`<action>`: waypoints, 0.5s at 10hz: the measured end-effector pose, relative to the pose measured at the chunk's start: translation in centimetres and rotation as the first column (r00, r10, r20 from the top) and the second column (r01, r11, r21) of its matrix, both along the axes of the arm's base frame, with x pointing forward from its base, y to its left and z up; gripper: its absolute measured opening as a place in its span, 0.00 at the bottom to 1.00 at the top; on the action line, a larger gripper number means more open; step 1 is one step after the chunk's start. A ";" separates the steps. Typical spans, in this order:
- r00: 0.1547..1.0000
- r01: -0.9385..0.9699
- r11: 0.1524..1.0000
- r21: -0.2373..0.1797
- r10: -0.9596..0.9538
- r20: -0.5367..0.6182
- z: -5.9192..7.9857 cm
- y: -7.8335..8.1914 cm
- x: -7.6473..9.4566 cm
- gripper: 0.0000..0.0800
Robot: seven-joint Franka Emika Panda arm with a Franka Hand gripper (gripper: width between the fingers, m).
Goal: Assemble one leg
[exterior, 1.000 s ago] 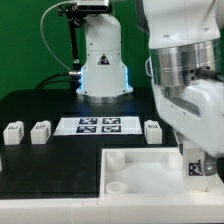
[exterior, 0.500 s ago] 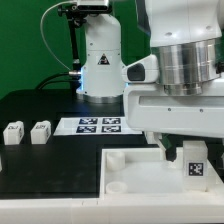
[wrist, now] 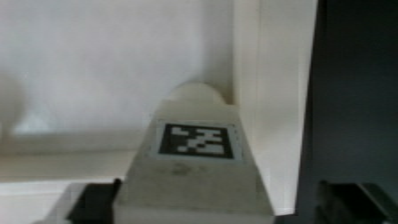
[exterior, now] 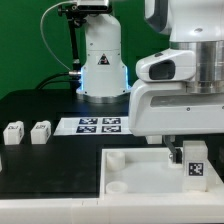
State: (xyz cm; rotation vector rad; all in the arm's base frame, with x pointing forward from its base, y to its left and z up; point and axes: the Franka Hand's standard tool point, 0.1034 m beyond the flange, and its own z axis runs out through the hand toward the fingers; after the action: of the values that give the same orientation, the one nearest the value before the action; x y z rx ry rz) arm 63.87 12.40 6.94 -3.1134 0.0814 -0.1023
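The arm has kept its height over the last second: its wide silver wrist cylinder is still above the tray in the exterior view, and the small white plastic cube-like leg with the black-and-white marker tag (exterior: 194, 160) stays in place below it, upright near the exterior view's right edge at the large white square tray-like part with round corner sockets (exterior: 135, 172). And there it is in the wrist view, the leg (wrist: 192, 150) standing tall and tapering between the two dark fingertips, tag face to the camera, so the gripper (wrist: 217, 202) is closing its jaws on the leg's upper sides. Whether the leg's base touches the tray's floor cannot be told from either view. Over on the exterior view's left, two more small white tagged pegs (exterior: 27, 132) wait side by side on the black surface (exterior: 40, 105), with the marker board (exterior: 98, 125) lying flat beside them. The leg looks light and rigid, hard smooth plastic, so likely a bit slippery; squeezing it across two opposite flat faces near the middle should stop it twisting. The next step probably calls for screwing its end squarely into the corner socket, since a stiff peg entering tilted could jam.
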 end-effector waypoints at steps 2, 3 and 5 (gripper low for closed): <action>0.980 0.201 0.979 0.015 -0.201 -0.007 0.0 -0.2 0.0 0.37; 0.971 0.238 0.971 0.017 -0.238 -0.009 -0.1 -0.2 0.0 0.37; 0.854 0.521 0.853 0.038 -0.520 -0.022 0.0 -0.4 0.2 0.37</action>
State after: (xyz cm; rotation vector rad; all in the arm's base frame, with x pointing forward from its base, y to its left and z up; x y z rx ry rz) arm 64.04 11.96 6.92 -2.9525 0.9162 -0.0899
